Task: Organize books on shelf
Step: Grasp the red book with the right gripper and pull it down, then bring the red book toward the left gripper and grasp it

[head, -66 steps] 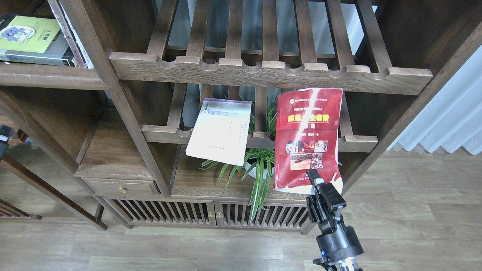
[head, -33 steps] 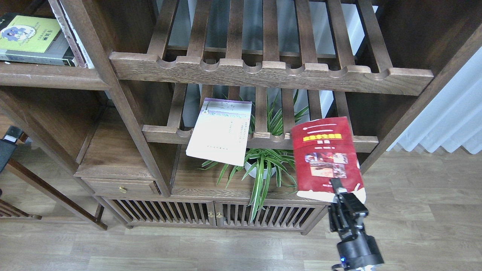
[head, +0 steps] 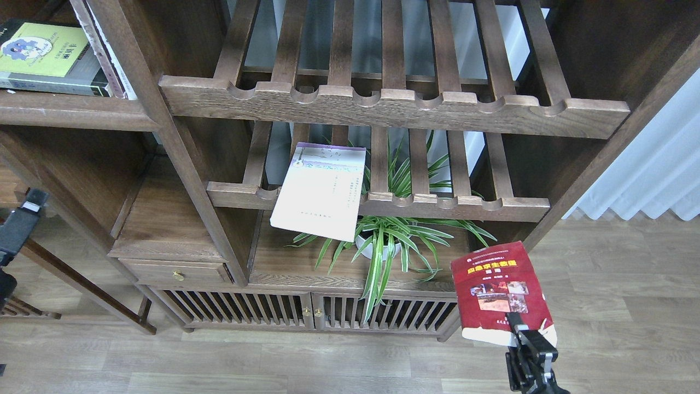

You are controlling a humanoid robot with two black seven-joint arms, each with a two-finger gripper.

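My right gripper (head: 522, 331) is shut on the lower edge of the thick red book (head: 499, 290), holding it low at the right, in front of the bookcase's bottom corner. The white-lavender book (head: 321, 189) lies tilted over the front rail of the lower slatted rack. The black-grey book with a yellow-green panel (head: 46, 54) lies flat on the solid dark-brown shelf (head: 76, 112) at the upper left. My left gripper (head: 24, 216) shows at the left edge, dark and end-on, so I cannot tell whether it is open.
Two slatted racks with scalloped rails (head: 394, 104) fill the middle. A potted spider plant (head: 383, 241) stands under the lower rack. Thin upright volumes (head: 104, 54) lean beside the black-grey book. A drawer with a brass knob (head: 178, 275) and slatted cabinet doors (head: 306, 312) sit below.
My right gripper has pulled the red book down and to the right, away from the lower rack. My left gripper has sunk a little at the left edge.
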